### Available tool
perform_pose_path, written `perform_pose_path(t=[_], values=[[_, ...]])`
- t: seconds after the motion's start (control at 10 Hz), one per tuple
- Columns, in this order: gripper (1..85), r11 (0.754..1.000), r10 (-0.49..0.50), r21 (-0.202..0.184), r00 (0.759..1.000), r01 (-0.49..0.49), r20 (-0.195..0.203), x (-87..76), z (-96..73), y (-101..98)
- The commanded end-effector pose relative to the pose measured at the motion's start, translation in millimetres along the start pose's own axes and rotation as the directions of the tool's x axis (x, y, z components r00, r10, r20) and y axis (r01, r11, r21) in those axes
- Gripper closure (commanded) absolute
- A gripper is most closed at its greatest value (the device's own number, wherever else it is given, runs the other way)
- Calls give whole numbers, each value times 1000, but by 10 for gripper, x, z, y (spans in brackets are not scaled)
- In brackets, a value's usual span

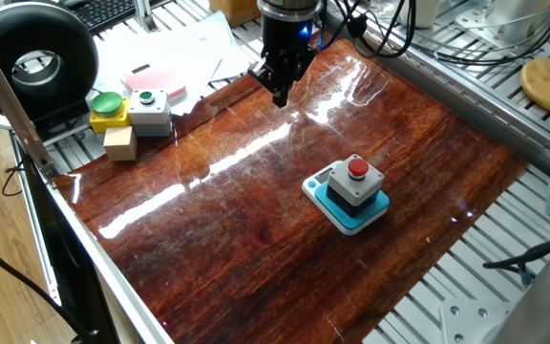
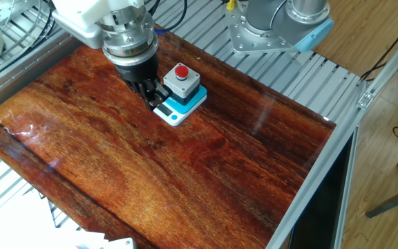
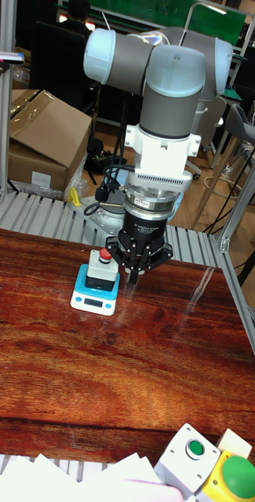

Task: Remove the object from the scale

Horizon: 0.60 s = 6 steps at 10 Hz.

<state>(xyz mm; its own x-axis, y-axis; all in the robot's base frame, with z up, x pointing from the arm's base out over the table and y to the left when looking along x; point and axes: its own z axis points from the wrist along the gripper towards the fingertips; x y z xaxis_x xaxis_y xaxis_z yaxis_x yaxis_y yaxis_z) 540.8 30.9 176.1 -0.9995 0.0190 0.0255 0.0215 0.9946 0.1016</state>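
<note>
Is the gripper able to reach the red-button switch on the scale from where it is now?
Probably yes. The gripper hangs above bare table, apart from the red-button switch, which sits upright on the scale. Nothing stands between them or over the switch.
</note>
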Motion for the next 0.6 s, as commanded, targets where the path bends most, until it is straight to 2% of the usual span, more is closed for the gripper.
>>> perform_pose_path(t=[0.0, 0.5], values=[[847, 1000, -9, -26, 1000, 9, 3, 7, 22, 31], [847, 999, 2, -45, 1000, -1, 18, -32, 14, 80]])
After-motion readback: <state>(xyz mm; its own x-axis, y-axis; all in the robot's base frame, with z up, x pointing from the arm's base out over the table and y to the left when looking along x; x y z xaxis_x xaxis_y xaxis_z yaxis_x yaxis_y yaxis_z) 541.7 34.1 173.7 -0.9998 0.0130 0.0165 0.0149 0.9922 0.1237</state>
